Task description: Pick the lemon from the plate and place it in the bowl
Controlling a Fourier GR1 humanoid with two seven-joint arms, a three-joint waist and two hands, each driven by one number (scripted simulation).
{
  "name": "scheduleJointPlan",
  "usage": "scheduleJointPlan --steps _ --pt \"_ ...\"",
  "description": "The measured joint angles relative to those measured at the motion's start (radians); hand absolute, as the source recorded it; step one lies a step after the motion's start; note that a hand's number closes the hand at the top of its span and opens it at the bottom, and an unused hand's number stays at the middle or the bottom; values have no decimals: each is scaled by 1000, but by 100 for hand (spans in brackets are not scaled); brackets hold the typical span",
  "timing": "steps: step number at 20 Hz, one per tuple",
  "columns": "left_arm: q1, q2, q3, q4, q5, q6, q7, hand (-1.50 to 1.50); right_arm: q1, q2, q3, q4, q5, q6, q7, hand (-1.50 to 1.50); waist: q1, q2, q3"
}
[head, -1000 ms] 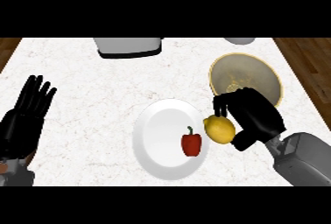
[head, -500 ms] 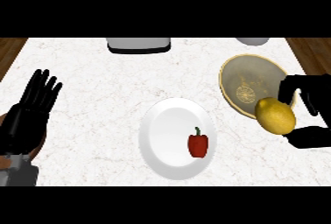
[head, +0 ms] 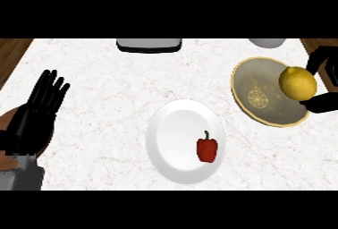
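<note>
The yellow lemon (head: 297, 83) is held over the right part of the tan bowl (head: 263, 96), with my right hand (head: 323, 85) curled round it from the view's right edge. Whether the lemon touches the bowl's inside I cannot tell. The white plate (head: 177, 134) lies in the middle of the counter and carries only a red bell pepper (head: 206, 149). My left hand (head: 36, 116) rests open at the left edge, fingers up.
A grey appliance (head: 148, 44) stands at the counter's back edge, and a pale round object (head: 267, 42) sits at the back right. Brown wood (head: 13, 51) shows beyond the counter's left and right back corners.
My right hand has carried the lemon from beside the plate's right rim up and to the right, over the bowl. The view has shifted. The left hand has stayed still.
</note>
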Motion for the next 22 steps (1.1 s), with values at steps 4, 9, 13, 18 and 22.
scheduleJointPlan --steps 4,9,13,18,22 --pt "-14 -6 -2 -6 -12 7 12 0 -93 80 -24 202 25 -13 -109 150 7 1 0" --pt "-56 -10 -8 -5 -9 9 48 0 -244 162 -23 510 103 -41 -230 150 22 6 1" --pt "-55 -19 -14 0 -20 8 38 0 -327 197 -9 731 160 -34 -306 150 31 10 0" --pt "-84 -34 -27 11 -27 10 38 0 -418 249 -35 977 171 -8 -327 -150 45 18 2" --pt "-87 -35 -27 14 -29 7 37 0 -464 276 -59 1110 154 56 -423 -150 51 20 3"
